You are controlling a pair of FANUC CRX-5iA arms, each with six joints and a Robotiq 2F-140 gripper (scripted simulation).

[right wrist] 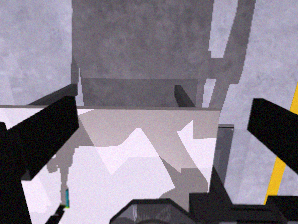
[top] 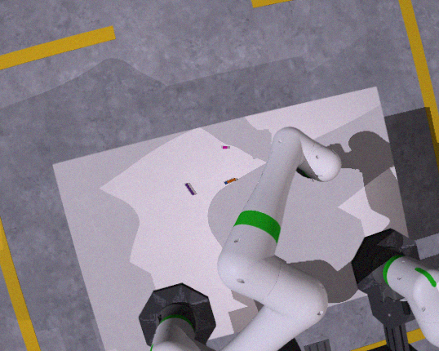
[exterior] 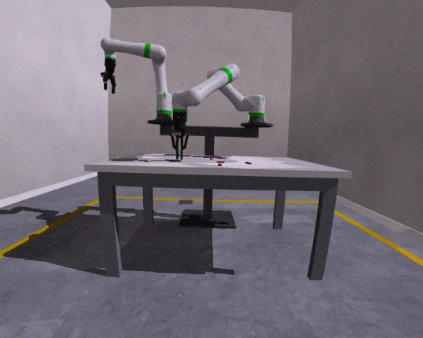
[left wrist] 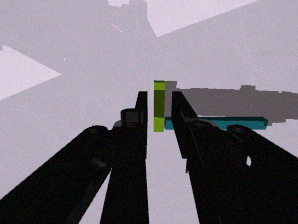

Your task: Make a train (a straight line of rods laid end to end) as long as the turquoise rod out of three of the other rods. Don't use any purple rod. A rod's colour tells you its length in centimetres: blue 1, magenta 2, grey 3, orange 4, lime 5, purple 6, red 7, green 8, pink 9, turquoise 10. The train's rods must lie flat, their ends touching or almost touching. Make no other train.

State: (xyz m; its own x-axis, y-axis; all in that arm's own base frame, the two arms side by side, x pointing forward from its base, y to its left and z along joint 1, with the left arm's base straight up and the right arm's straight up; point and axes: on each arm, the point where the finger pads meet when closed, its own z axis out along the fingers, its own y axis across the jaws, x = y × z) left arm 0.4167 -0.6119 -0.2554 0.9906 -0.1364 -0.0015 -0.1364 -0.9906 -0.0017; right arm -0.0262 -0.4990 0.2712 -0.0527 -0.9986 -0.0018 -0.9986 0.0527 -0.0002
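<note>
A lime rod (left wrist: 159,107) (exterior: 179,160) lies on the table. The turquoise rod (left wrist: 250,123) (exterior: 171,160) (right wrist: 67,196) lies at right angles to it, one end at or against the lime rod's side. My left gripper (left wrist: 159,105) (exterior: 179,158) is slightly open, its fingers on either side of the lime rod with a gap at each. An orange rod (top: 232,180) (exterior: 220,161) lies with a small blue rod (top: 226,183) at its left end. One magenta rod (top: 225,147) (exterior: 219,164) lies apart; another magenta rod (exterior: 211,159) shows farther back. My right gripper (exterior: 109,91) (right wrist: 162,113) is wide open, high up and empty.
A purple rod (top: 190,188) (exterior: 248,163) lies slanted on the table (top: 108,228), left of the orange rod in the top view. The left arm (top: 255,228) reaches across the table and hides the turquoise and lime rods there.
</note>
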